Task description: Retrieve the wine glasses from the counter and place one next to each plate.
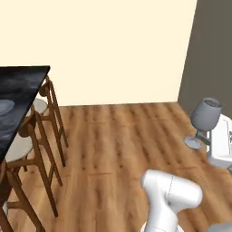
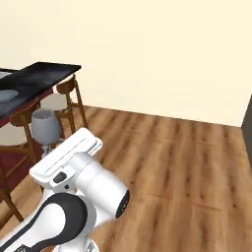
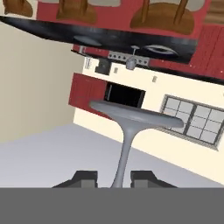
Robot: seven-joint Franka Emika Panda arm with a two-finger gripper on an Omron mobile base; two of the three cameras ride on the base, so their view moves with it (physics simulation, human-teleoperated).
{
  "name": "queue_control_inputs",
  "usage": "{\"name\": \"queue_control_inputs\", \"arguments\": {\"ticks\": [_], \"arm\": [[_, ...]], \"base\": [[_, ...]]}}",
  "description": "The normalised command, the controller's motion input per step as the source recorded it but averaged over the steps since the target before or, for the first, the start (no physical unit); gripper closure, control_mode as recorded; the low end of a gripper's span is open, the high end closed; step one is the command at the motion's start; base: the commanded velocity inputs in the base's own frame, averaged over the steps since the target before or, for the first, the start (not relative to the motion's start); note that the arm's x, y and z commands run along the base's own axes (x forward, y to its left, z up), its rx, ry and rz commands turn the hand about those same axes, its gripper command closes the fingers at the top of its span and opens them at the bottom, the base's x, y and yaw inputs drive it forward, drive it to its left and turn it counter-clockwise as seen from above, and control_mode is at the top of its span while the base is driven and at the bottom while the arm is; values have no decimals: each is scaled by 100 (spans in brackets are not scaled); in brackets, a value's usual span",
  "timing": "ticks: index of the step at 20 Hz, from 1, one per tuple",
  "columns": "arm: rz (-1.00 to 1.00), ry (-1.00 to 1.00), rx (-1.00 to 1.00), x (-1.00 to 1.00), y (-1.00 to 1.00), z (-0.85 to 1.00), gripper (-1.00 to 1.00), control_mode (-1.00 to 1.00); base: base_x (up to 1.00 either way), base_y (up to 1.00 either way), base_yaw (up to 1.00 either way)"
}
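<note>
Apparently the claw [image 3: 113, 180] pinched only the glass's [image 3: 131, 120] thin stem; base motion toward the counter [image 1: 20, 86] ahead could swing it loose.

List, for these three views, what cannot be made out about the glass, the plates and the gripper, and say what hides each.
- Wine glass: hand view cuts off its bowl at the bottom edge.
- Gripper: finger contact with the stem lies beneath the grey band, so its grip is unclear.
- Grey plate: left base view crops it at the left edge.
- Worktop: its near end is out of frame.
</note>
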Motion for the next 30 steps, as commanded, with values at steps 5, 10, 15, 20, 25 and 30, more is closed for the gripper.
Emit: {"name": "queue_control_inputs", "arguments": {"ticks": [5,10,15,20,25,30], "arm": [[0,0,0,0,0,0,100,100],[0,0,0,0,0,0,100,100],[0,0,0,0,0,0,100,100],[0,0,0,0,0,0,100,100],[0,0,0,0,0,0,100,100],[0,0,0,0,0,0,100,100]], "base": [[74,-43,79],[74,-47,78],[64,-59,73],[31,-95,58],[39,-88,60],[63,-57,46]]}}
